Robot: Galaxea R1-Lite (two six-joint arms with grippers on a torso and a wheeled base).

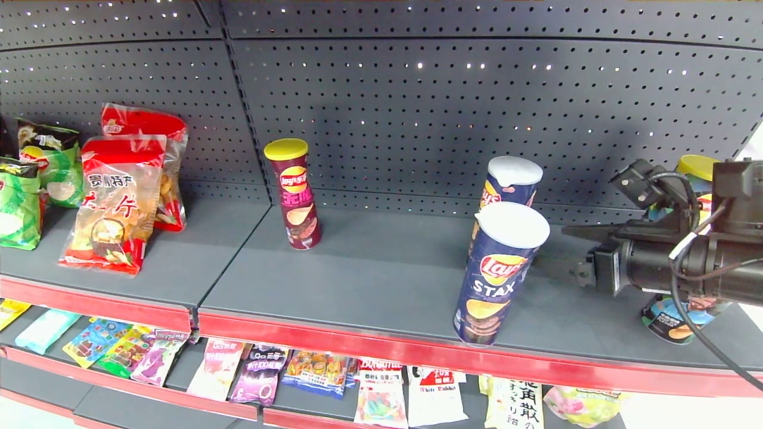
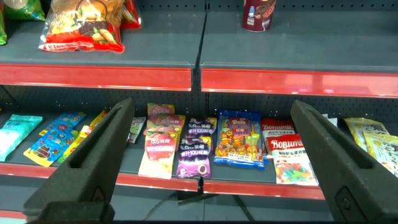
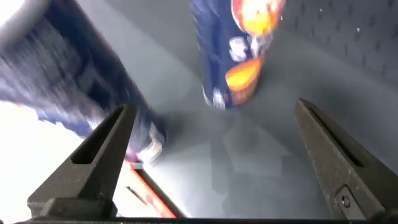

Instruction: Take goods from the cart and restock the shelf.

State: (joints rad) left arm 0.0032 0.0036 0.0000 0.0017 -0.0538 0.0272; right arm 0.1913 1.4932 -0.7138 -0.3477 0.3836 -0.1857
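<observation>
Two dark blue chip cans with white lids stand on the grey shelf (image 1: 387, 280). The front can (image 1: 498, 274) is at the red front lip, and the rear can (image 1: 509, 179) is just behind it. My right gripper (image 1: 575, 250) hovers over the shelf to their right, pointing at them, open and holding nothing. In the right wrist view the gripper (image 3: 214, 109) faces the front can (image 3: 81, 106) and the rear can (image 3: 239, 56). My left gripper (image 2: 211, 104) is open and empty, in front of the lower shelf. A maroon can (image 1: 295, 193) with a yellow lid stands mid-shelf.
Red snack bags (image 1: 113, 202) and green bags (image 1: 24, 190) fill the shelf's left end. A yellow-lidded can (image 1: 673, 319) stands partly behind my right arm. Candy packets (image 2: 236, 140) line the lower shelf. Bare shelf lies between the maroon can and the blue cans.
</observation>
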